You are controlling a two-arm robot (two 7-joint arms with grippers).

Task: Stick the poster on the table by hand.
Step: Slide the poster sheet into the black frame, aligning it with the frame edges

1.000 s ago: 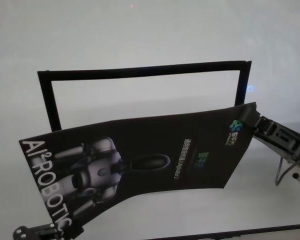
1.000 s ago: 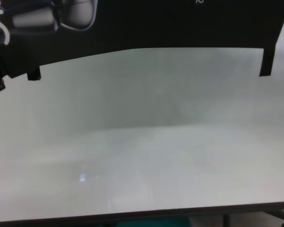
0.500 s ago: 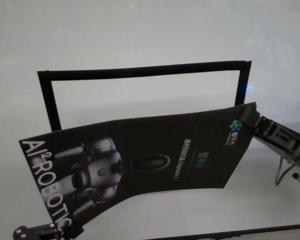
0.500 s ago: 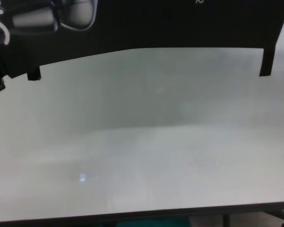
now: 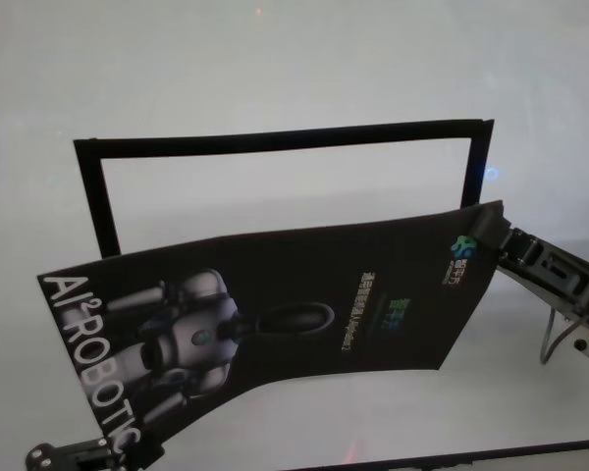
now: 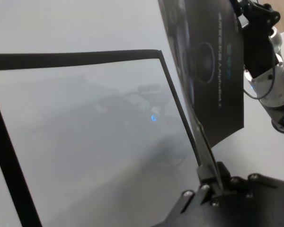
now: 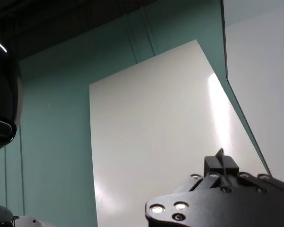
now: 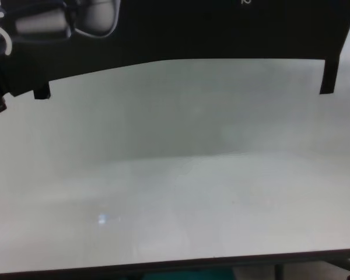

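Poster (image 5: pixel 294 314) held sagging in air above white table (image 5: pixel 275 59), near black tape outline (image 5: pixel 275 137). Left gripper (image 5: pixel 118 453) pinches its near left corner; right gripper (image 5: pixel 493 235) clamps its far right corner

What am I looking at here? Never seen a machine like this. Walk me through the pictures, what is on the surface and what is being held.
This is a two-armed robot filmed by its own cameras. The head view looks down on a white table marked with a black rectangular outline. Above it hangs the poster, a black sheet with a robot image, held off the table and sagging in the middle. The left gripper clamps its near left corner; the right gripper clamps its far right corner. The chest view, from lower down, shows the poster's lower edge above bare table. Each wrist view looks along its own gripper pinching the sheet's edge; the left one also shows the right arm farther off.
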